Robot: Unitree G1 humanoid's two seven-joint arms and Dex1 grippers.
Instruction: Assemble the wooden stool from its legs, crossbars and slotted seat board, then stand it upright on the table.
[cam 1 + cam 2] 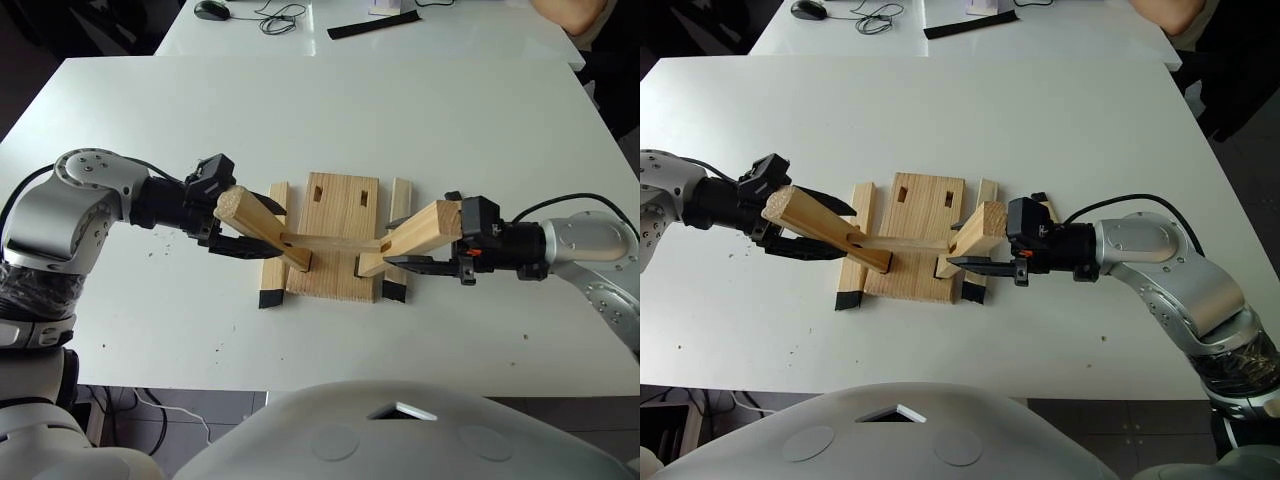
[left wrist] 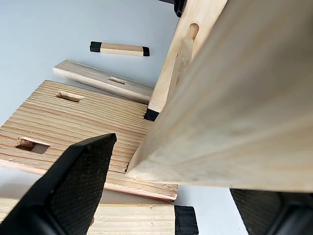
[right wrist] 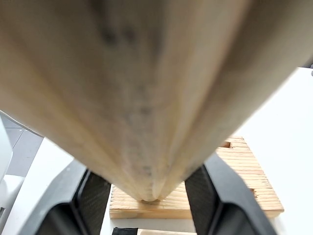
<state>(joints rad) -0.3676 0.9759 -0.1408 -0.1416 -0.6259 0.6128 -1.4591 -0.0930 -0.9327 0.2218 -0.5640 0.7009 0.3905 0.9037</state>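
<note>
My left gripper is part open around a wooden leg that slants down toward the middle of the table. My right gripper is shut on a second leg slanting the opposite way. A thin crossbar spans between the two legs, just above the slotted seat board, which lies flat on the white table. In the left wrist view the leg is close up, with one dark finger beside it and the seat board below.
Two more legs with black tips lie flat on either side of the board, one on the left and one on the right. A short black-ended bar lies beyond the board. A second table behind holds a mouse and cables.
</note>
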